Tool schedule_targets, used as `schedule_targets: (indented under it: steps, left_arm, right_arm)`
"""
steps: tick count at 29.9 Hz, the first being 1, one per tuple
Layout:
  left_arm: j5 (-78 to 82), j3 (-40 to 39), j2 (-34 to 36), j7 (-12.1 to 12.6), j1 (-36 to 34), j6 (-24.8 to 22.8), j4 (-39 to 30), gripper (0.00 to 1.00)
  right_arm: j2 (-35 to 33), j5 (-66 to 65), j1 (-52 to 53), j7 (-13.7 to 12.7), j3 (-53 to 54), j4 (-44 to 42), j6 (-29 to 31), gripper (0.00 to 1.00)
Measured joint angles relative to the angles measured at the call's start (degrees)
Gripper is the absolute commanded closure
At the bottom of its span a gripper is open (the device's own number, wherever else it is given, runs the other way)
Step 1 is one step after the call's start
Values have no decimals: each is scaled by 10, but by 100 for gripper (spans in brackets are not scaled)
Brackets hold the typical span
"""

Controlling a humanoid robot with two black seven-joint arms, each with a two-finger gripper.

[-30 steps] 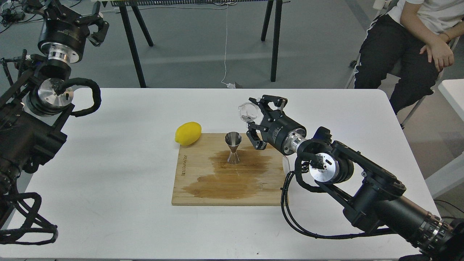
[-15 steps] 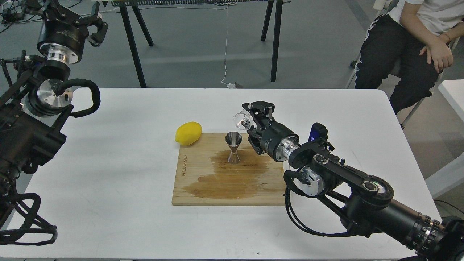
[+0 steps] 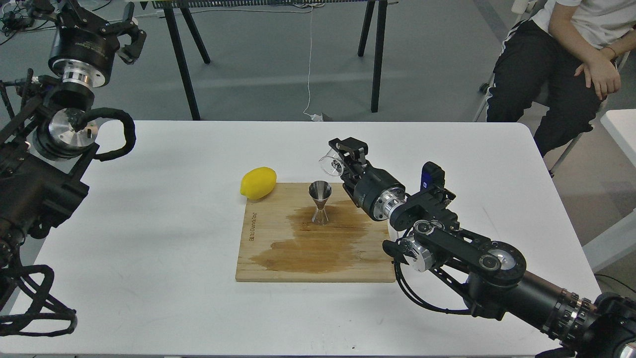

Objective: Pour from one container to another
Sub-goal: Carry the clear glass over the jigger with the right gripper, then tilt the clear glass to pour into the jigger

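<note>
Glass cup tips further toward the jigger

The right gripper (image 3: 342, 161), fingers pinching the glass cup (image 3: 330, 164), has rolled it left above the jigger (image 3: 320, 201); pouring looks imminent. The left gripper (image 3: 112, 30) waits with fingers spread.

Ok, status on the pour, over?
Right pincer shut on glass cup, tipped above and right of jigger. Left pincer open, raised off table. Jigger upright on wet cutting board; lemon clear of path.

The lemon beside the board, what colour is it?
Plain bright yellow lemon; the head view shows it.
</note>
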Motion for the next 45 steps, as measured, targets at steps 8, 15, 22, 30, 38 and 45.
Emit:
schedule_targets:
  steps: [8,15,22,30,38,45]
  left_arm:
    - [0,0,0,0,1,0,1,0]
    - [0,0,-1,0,1,-2,1,0]
    - [0,0,0,-1,1,-3,1,0]
    - [0,0,0,-1,1,-4,1,0]
    - [0,0,0,-1,1,-4,1,0]
    - [0,0,0,-1,2,-4,1,0]
  right_arm:
    - [2,-31,12,8,-21,-12,-6,60]
    - [2,-67,12,32,-43,-34,-7,60]
    - [2,-105,12,45,-56,-37,-11,60]
    - [2,-143,13,72,-81,-51,-24,60]
    - [1,-186,14,96,-93,-58,-34,60]
    - [2,-258,15,137,-119,-84,-57,59]
